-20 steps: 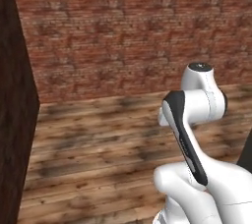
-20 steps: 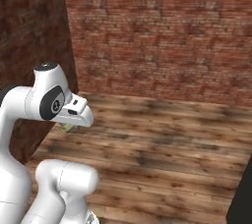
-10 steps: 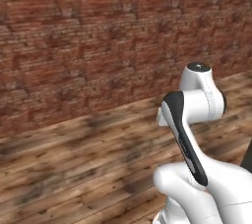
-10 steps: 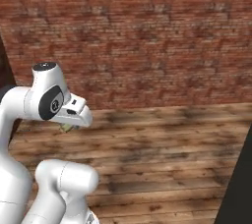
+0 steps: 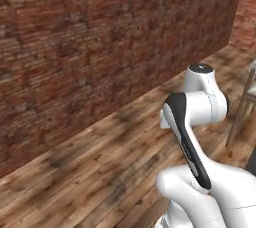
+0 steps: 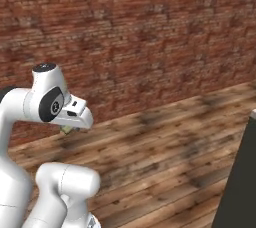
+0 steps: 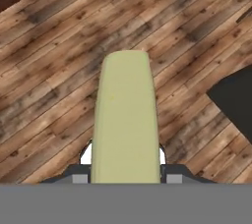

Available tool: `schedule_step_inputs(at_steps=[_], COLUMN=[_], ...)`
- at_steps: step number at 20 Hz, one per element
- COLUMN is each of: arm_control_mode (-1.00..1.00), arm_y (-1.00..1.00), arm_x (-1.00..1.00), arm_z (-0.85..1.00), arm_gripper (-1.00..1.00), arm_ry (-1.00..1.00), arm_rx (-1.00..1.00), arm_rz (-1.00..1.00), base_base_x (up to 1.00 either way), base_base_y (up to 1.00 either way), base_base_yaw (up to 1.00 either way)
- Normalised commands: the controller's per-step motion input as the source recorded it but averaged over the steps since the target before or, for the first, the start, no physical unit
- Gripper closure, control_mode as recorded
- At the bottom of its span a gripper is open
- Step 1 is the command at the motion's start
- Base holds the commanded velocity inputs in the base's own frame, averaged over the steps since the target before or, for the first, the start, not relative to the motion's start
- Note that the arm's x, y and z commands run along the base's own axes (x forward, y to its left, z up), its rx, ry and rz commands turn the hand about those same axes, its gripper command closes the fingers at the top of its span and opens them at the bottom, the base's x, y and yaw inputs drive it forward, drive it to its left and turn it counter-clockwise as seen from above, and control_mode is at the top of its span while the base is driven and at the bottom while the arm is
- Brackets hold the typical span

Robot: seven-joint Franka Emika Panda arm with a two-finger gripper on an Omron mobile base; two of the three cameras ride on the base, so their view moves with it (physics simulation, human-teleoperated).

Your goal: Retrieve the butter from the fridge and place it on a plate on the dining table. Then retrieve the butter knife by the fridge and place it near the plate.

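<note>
Pale yellow-green rectangular butter block, clasped in claw, above brown wooden plank floor.

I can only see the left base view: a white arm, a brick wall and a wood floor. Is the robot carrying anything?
Observer: Yes. The hand view shows the butter, a pale yellow-green block, between the gripper fingers.
Operator: Does it show anywhere else?
Observer: In the right base view a bit of it peeks out under the hand.
Operator: What lies below it?
Observer: Wooden floor, plus a dark shape at the right edge of the hand view that I cannot identify.
</note>
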Motion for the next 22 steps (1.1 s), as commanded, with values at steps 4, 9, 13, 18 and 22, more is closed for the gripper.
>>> schedule_step_inputs(at_steps=[4,9,13,18,22], arm_control_mode=[1.00,1.00,1.00,1.00,1.00], arm_y=[0.00,0.00,0.00,0.00,0.00], arm_x=[0.00,0.00,0.00,0.00,0.00], arm_z=[0.00,0.00,0.00,0.00,0.00], arm_gripper=[1.00,1.00,1.00,1.00,1.00], arm_ry=[0.00,0.00,0.00,0.00,0.00], arm_rx=[0.00,0.00,0.00,0.00,0.00], arm_rz=[0.00,0.00,0.00,0.00,0.00], base_base_x=[0.99,1.00,1.00,1.00,0.89], base_base_y=[0.75,0.83,0.77,0.77,0.73], base_base_yaw=[-0.60,-0.58,-0.61,-0.63,-0.65])
